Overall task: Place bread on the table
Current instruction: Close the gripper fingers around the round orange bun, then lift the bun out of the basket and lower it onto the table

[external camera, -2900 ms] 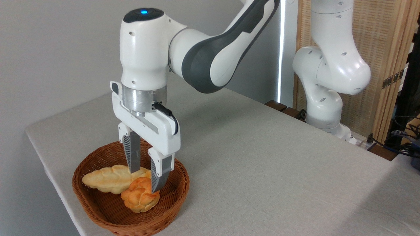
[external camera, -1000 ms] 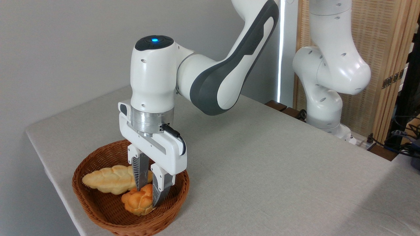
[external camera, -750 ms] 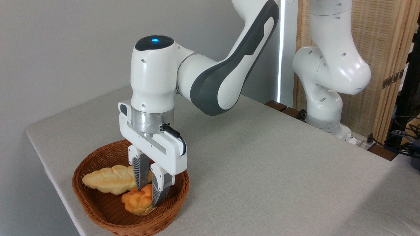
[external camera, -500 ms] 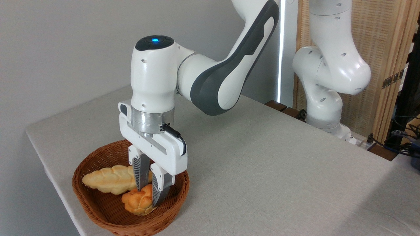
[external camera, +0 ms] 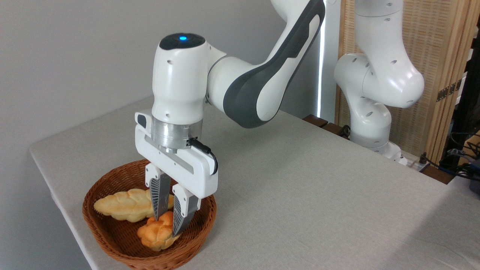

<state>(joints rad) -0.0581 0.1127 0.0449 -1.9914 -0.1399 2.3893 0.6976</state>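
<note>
Gripper (external camera: 167, 225) pointing down at a slight tilt into basket (external camera: 108, 240), jaws drawn close and pinching bun (external camera: 155, 234) at its right half, one fingertip on far side, the other on near side. Bun within basket, near its front right; whether clear of the wicker floor or touching it cannot be told. Loaf (external camera: 122, 204) lying just behind and to the left of bun, close to the far finger, possibly touching. Basket resting near left front corner of table (external camera: 300, 187), with broad bare cloth to its right. Arm (external camera: 255, 90) reaching over from base at right rear.

Step in hand, as judged: grasp made, lift out of basket not yet begun. Task roughly at its midpoint, bun not yet on table. Next move calls for a straight rise until bun clears the rim, then travel rightward over bare cloth, descent, and release. Off-centre grip on a lobed bun: risk of tilt or slip; risk also of dragging loaf along.
</note>
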